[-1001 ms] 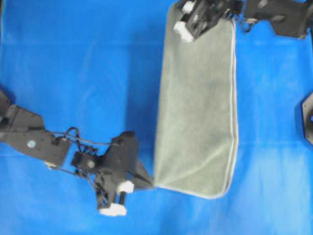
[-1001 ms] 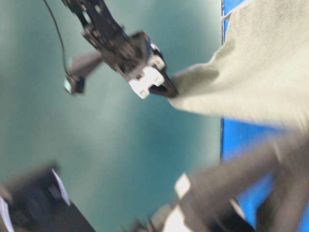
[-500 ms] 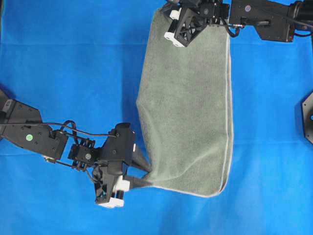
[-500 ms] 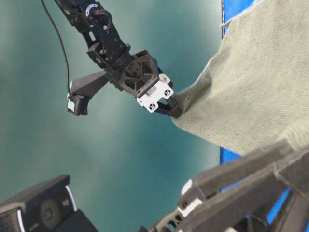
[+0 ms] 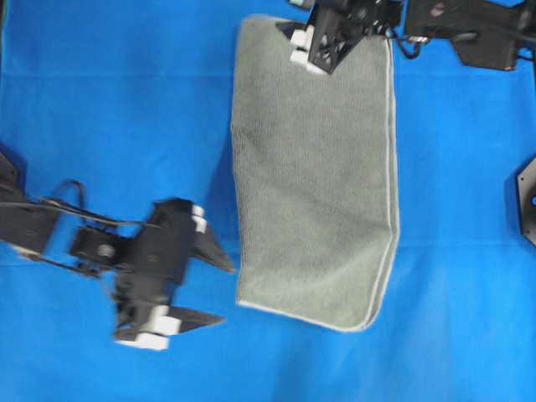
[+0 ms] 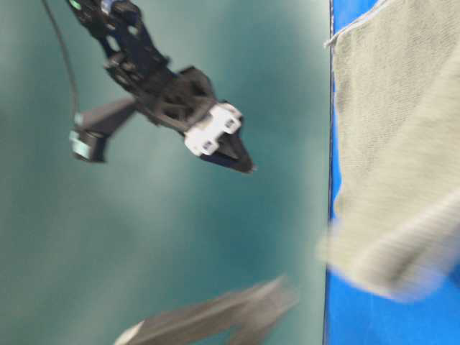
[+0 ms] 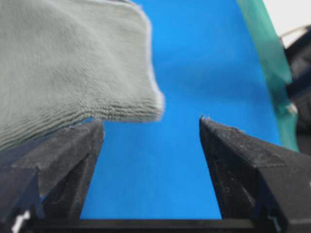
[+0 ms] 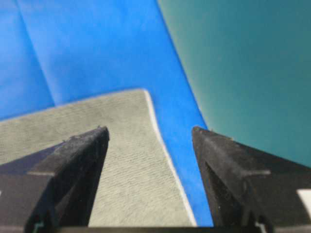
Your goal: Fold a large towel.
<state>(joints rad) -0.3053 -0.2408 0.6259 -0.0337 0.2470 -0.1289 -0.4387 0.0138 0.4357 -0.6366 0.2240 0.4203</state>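
Grey-green microfibre towel (image 5: 314, 176), pale-hemmed, lies folded oblong on the blue-sheeted worktop (image 5: 117, 126); both grippers' fingers (image 7: 68, 160) spread apart, empty.

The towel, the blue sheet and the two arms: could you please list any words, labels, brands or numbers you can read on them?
None can be read.
Large towel: plain, no label shows.
Blue sheet: plain.
Left hand and right hand: blurred, no lettering legible.

Left end effector (image 7: 151, 127) and right end effector (image 8: 150, 136) agape.
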